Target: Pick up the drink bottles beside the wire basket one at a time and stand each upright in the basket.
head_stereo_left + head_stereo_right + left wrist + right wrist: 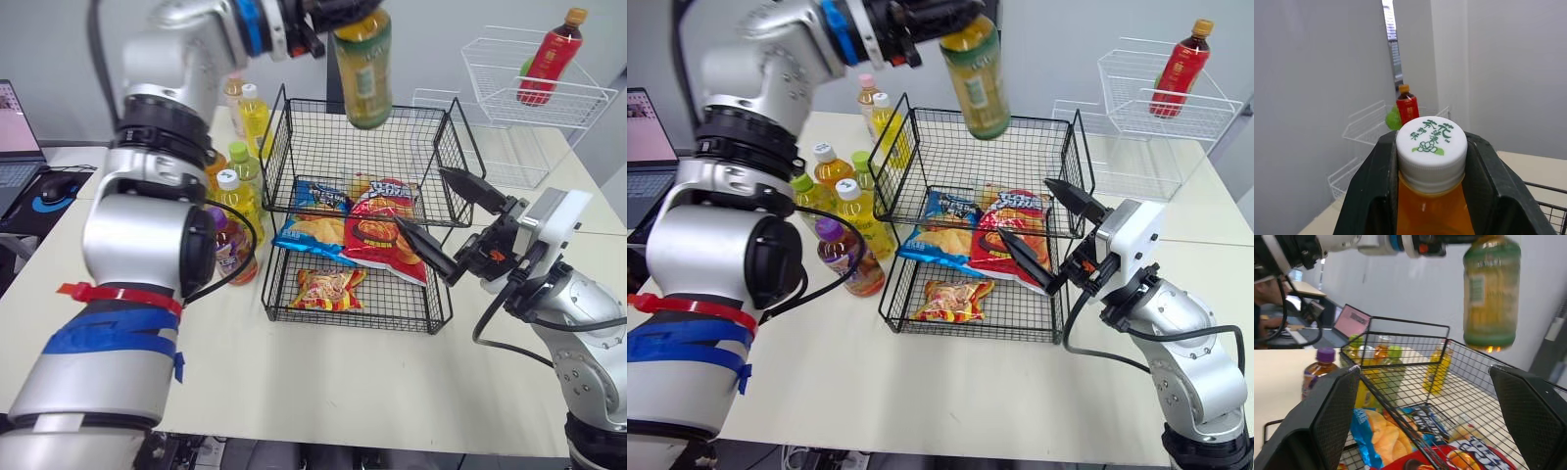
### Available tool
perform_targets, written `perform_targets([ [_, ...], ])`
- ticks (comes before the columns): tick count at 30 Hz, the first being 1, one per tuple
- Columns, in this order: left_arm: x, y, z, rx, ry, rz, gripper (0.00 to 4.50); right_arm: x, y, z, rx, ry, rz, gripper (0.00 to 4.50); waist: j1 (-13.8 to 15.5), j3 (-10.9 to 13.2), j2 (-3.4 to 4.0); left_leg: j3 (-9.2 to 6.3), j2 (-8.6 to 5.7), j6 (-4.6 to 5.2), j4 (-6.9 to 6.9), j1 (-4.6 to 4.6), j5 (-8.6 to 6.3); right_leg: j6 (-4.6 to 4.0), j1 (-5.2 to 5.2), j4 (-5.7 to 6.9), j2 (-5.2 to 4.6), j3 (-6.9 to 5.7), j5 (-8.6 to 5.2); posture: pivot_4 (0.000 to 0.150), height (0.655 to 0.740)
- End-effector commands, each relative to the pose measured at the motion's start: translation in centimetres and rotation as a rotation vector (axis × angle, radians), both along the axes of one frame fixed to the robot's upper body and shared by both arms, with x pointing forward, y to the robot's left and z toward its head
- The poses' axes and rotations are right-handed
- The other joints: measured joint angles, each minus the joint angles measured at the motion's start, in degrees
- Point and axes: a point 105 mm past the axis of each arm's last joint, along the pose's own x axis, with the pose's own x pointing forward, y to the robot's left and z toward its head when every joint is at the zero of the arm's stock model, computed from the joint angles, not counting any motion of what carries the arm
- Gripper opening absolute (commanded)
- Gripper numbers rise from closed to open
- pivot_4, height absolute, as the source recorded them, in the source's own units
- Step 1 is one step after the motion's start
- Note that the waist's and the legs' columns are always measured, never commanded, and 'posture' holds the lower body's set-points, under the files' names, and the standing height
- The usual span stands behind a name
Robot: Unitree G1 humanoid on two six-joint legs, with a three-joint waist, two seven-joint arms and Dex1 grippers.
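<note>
— Looks open along the near edge of the cream table (294, 382).
— Holds nothing in the right gripper (421, 199): spread wide, low at the right side of the black wire basket (279, 147).
— And along its left side?
— Standing close together there, the other drink bottles (240, 191).
— Higher up?
— Left arm raised, reaching across; left gripper (333, 15) clamped on the neck of the green-label bottle (362, 64), hanging cap up above the upper tier. At the far right corner, a white wire rack (578, 98).

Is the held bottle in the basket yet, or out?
Out: the bottle hangs upright from the left gripper, clear above the wire basket's upper tier.
</note>
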Motion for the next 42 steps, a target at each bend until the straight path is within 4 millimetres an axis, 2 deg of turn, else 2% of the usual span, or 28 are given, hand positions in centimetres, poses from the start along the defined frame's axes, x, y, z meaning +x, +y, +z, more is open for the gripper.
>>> perform_targets([
  [1, -0.6, -2.4, 2.2, -0.016, -0.106, 0.007, 1.36, -0.5, 0.0, 1.4, 0.021, -0.065, -0.037, 4.5, 0.0, 0.0, 0.04, 0.0, 0.0, 0.0, 0.0, -0.02, 0.0, 0.01, -0.02, 0.0, 0.0, 0.0, 0.0, 0.15, 0.74],
  [9, 0.1, -6.6, -0.1, 0.008, -0.077, 0.025, 1.36, -0.2, 0.0, 1.2, 0.026, -0.065, -0.087, 4.5, -0.2, 0.0, 0.05, 0.04, 0.0, 0.0, 0.01, -0.04, 0.0, 0.02, -0.07, 0.02, 0.0, 0.03, -0.01, 0.15, 0.74],
  [17, 0.3, -7.6, -1.0, 0.017, -0.047, 0.03, 1.36, -0.3, -0.2, 1.2, 0.018, -0.068, -0.105, 4.5, -0.3, 0.0, 0.07, 0.07, 0.0, 0.0, 0.02, -0.02, 0.0, 0.02, -0.09, 0.07, 0.01, 0.07, -0.01, 0.15, 0.74],
  [19, 0.2, -7.6, -1.0, 0.015, -0.051, 0.02, 2.09, -0.4, -0.2, 1.1, 0.017, -0.067, -0.106, 4.5, -0.3, 0.0, 0.07, 0.07, 0.0, 0.0, 0.02, -0.02, 0.0, 0.02, -0.09, 0.07, 0.01, 0.07, -0.01, 0.15, 0.74],
  [26, 0.0, -6.5, 0.5, -0.052, -0.059, 0.01, 4.16, -0.4, -0.1, 1.2, 0.017, -0.066, -0.098, 4.5, -0.3, 0.0, 0.08, 0.08, 0.0, 0.01, 0.08, 0.01, 0.01, 0.01, -0.05, 0.11, 0.01, 0.07, -0.01, 0.15, 0.74],
  [27, -0.1, -6.1, 0.7, -0.057, -0.059, 0.004, 4.47, -0.3, -0.1, 1.2, 0.016, -0.066, -0.095, 4.5, -0.3, 0.0, 0.08, 0.08, 0.0, 0.01, 0.08, 0.01, 0.01, 0.01, -0.05, 0.12, 0.01, 0.07, -0.01, 0.15, 0.74],
  [32, -0.2, -2.9, 1.2, -0.098, -0.048, -0.046, 4.49, -0.1, 0.1, 1.2, 0.007, -0.064, -0.078, 4.5, -0.5, 0.0, 0.09, 0.09, 0.0, -0.01, 0.08, 0.04, 0.02, 0.01, -0.06, 0.17, 0.03, 0.08, -0.01, 0.15, 0.74],
  [36, -0.1, 1.1, 2.1, -0.188, -0.051, -0.028, 4.49, -0.1, 0.7, 1.0, -0.02, -0.053, -0.027, 4.5, -0.6, 0.0, 0.1, 0.1, 0.0, -0.02, 0.08, 0.07, 0.02, 0.01, -0.06, 0.18, 0.03, 0.11, 0.0, 0.15, 0.74],
  [40, -1.4, 6.3, 3.6, -0.267, -0.099, 0.002, 4.49, -0.6, 2.4, 0.5, -0.09, -0.001, 0.156, 4.5, -0.7, 0.0, 0.11, 0.09, 0.0, -0.02, 0.14, 0.07, 0.03, 0.0, -0.04, 0.23, 0.02, 0.11, 0.0, 0.15, 0.74],
  [42, -2.2, 9.0, 3.8, -0.288, -0.111, 0.054, 4.49, -0.7, 3.1, 0.6, -0.117, 0.02, 0.242, 4.5, -0.8, 0.0, 0.11, 0.08, 0.0, -0.01, 0.15, 0.07, 0.03, -0.01, -0.04, 0.24, 0.02, 0.12, 0.01, 0.15, 0.74],
])
